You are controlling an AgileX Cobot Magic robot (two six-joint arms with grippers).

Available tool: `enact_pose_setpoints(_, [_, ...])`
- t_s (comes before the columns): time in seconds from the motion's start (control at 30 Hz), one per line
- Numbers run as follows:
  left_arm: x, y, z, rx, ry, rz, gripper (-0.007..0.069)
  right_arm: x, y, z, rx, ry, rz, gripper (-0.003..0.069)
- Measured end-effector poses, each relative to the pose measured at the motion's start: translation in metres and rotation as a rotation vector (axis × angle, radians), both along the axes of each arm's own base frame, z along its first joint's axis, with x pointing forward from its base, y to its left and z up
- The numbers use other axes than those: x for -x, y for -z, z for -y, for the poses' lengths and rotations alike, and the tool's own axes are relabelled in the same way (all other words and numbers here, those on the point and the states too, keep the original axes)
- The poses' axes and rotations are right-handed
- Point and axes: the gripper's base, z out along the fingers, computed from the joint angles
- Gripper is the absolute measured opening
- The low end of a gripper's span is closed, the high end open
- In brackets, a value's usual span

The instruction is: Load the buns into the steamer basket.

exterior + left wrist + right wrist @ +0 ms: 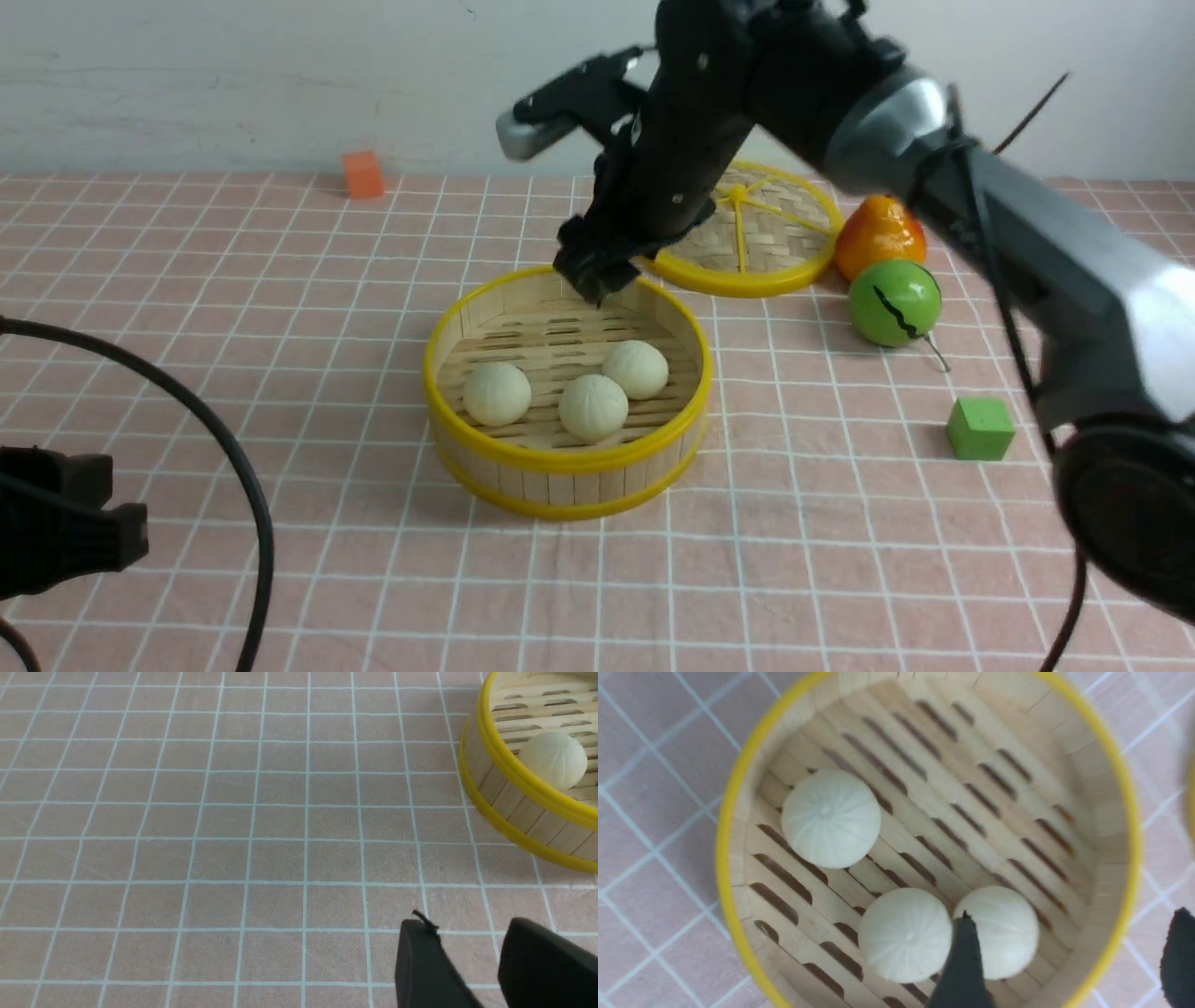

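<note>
- Buns (594,407): all three lie inside the basket (560,459), on its slatted floor.
- One bun sits alone on the left. The other two are just beside each other toward the right; a finger hides whether they touch.
- Basket stands upright on the bench (280,373), about in the middle, on the pink checked cloth.
- Right end effector (594,278) hangs over the far rim of the basket, above the buns. It is released: the fingers are wide apart with nothing between them.
- Left end effector (467,938) is raised over the bench at the near left, well apart from the basket. Its fingers stand apart and grasp nothing.
- Lid (747,229) lies flat behind the basket to the right, partly hidden by the right arm.
- Orange fruit (879,233) is just beside the lid, and the green ball (894,301) is just in front of the fruit.
- Green cube (979,428) is nearer, right of the basket.
- Orange cube (362,174) is at the far edge, near the wall.
</note>
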Motion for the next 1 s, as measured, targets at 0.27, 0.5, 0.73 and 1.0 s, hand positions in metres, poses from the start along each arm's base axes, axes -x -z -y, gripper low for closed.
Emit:
enact_pose_setpoints(0.27, [0.000,0.000,0.000,0.000,0.001,0.002,0.0238,0.088,-0.159,0.069,-0.155,0.091,0.316,0.0378])
enact_pose_setpoints(0.5, [0.000,0.000,0.000,-0.001,0.001,0.002,0.0238,0.156,-0.198,0.128,-0.124,0.266,0.407,0.0031])
enact_pose_setpoints(0.73, [0.000,0.000,0.000,-0.001,0.001,0.002,0.0238,0.200,-0.107,0.163,0.015,0.401,0.197,-0.0019])
enact_pose_setpoints(1.0, [0.000,0.000,0.000,-0.002,0.001,0.002,0.0238,0.251,0.037,0.180,-0.211,0.366,0.242,-0.0018])
